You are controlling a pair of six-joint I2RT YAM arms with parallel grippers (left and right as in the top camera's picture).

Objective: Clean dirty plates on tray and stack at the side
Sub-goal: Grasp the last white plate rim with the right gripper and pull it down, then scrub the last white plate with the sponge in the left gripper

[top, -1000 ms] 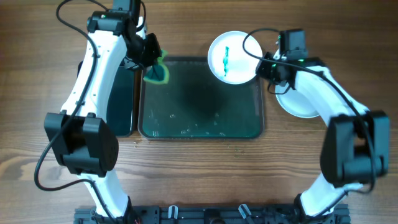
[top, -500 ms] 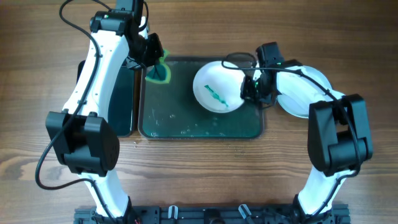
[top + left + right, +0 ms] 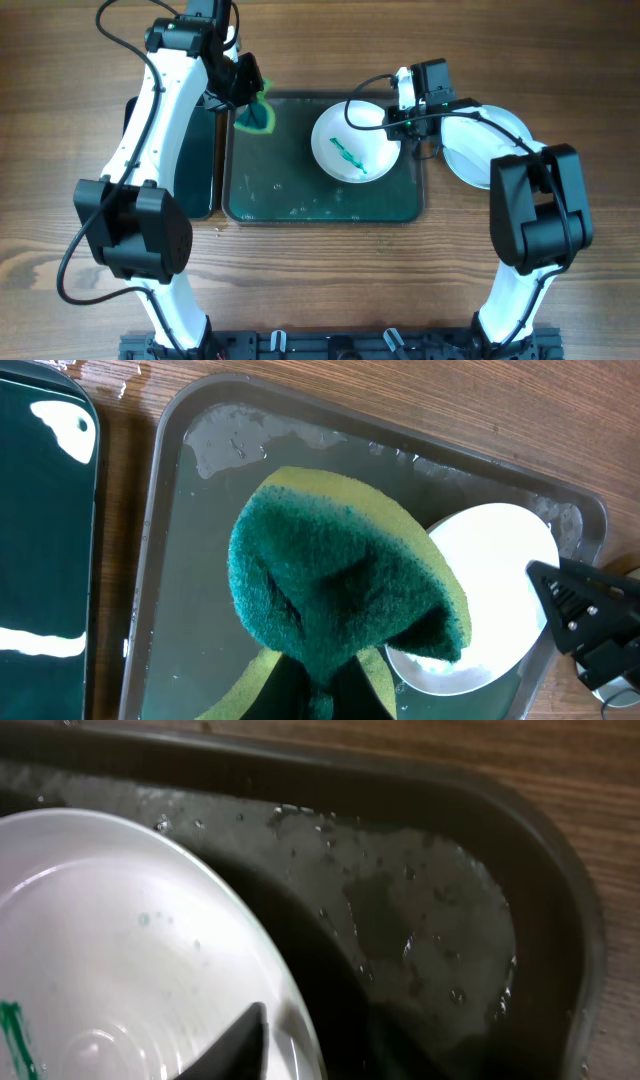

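Observation:
A white plate [image 3: 352, 143] with a teal squiggle lies in the right half of the dark green tray [image 3: 300, 190]. My right gripper [image 3: 400, 125] is at the plate's right rim, partly open and closing. In the right wrist view, one finger of the right gripper [image 3: 270, 1050] lies over the plate [image 3: 120, 940], above the wet tray [image 3: 450, 920]. My left gripper [image 3: 247, 100] is shut on a green and yellow sponge [image 3: 253, 117] over the tray's far left corner. In the left wrist view the sponge [image 3: 330, 580] hangs above the tray [image 3: 190, 560] and hides part of the plate [image 3: 500, 550].
A white plate [image 3: 472, 168] lies on the wooden table right of the tray, partly under my right arm. A black bin [image 3: 198, 160] stands against the tray's left side and also shows in the left wrist view [image 3: 40, 510]. Water drops dot the tray.
My right gripper has carried the dirty white plate from above the tray's far right corner down into the tray's right half. The left arm and sponge have barely moved.

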